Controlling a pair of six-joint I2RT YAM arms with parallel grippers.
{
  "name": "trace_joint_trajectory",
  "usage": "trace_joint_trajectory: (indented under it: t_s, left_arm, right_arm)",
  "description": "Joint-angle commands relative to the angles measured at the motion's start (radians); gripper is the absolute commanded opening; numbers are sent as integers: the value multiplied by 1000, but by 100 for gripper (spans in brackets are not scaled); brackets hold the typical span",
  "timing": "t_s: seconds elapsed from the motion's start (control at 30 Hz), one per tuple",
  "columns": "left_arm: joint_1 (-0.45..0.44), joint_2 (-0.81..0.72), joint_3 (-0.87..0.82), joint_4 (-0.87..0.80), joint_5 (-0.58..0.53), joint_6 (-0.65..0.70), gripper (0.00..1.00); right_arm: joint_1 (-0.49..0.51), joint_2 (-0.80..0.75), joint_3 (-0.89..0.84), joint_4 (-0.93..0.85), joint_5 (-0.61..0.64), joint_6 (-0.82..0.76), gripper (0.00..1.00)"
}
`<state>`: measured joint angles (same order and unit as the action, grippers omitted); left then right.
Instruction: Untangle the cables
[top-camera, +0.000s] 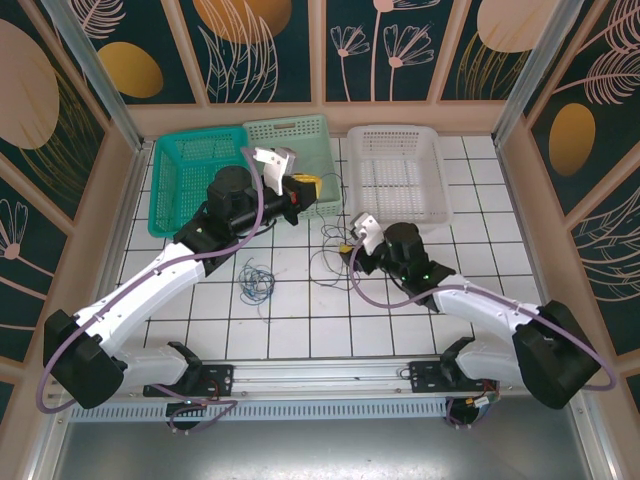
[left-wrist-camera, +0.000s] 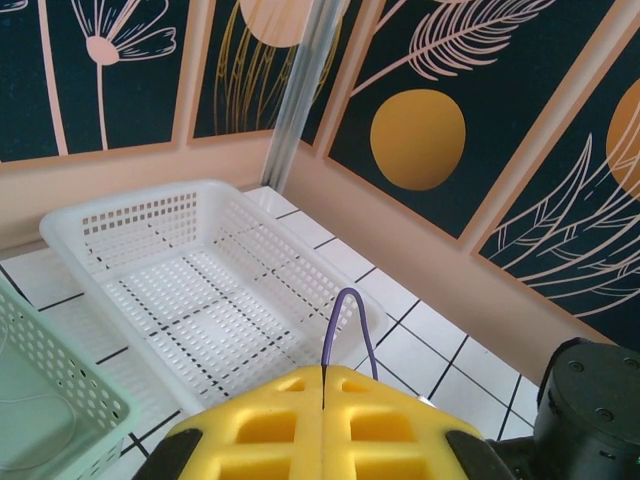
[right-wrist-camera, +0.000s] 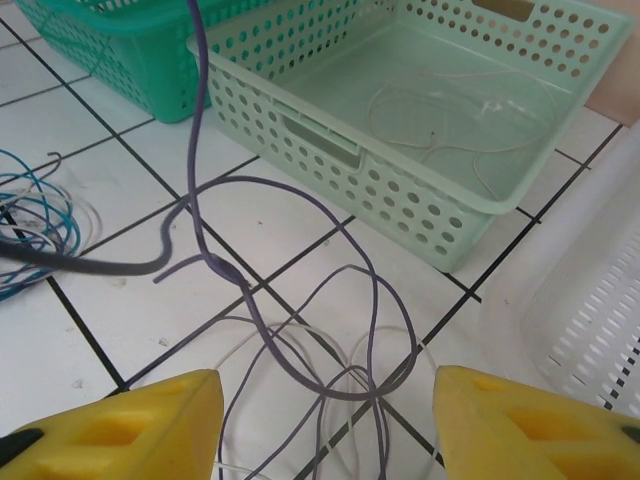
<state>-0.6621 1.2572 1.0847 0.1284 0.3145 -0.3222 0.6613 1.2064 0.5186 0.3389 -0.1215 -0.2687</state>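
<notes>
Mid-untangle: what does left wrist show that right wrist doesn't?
Left wrist, not right wrist: the left gripper shut on a loop of purple wire, against the patterned wall. Right wrist, not left wrist: the open right gripper, the blue tangle, the teal basket. Both: purple wire, white basket, pale green basket.

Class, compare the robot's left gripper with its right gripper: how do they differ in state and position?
The left gripper is shut, its yellow pads pinching a purple cable; the right gripper is open and grips nothing. The left gripper sits by the near edge of the pale green basket, while the right gripper is low over the loose tangle. Both have the same yellow foam pads.
</notes>
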Motion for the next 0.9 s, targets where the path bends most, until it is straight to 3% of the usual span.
trace_joint_trajectory:
  t_s: [0.0, 0.2, 0.37, 0.57, 0.63, 0.87]
  left_arm:
    - [2, -13, 32, 8, 26, -8, 0]
    - [2, -21, 24, 23, 42, -23, 0]
    - [1, -18, 18, 26, 52, -29, 0]
    - [1, -8, 21, 27, 46, -40, 0]
    - [2, -13, 42, -16, -2, -17, 0]
    - [24, -82, 121, -144, -226, 93, 0]
  right_arm:
    - [6, 55, 31, 71, 6, -46, 55]
    - [4, 128, 58, 101, -13, -68, 36]
    - [6, 118, 37, 141, -13, -58, 35]
    - [8, 101, 29, 141, -22, -58, 7]
    - [7, 100, 25, 119, -20, -56, 0]
    - [9, 44, -33, 65, 3, -3, 0]
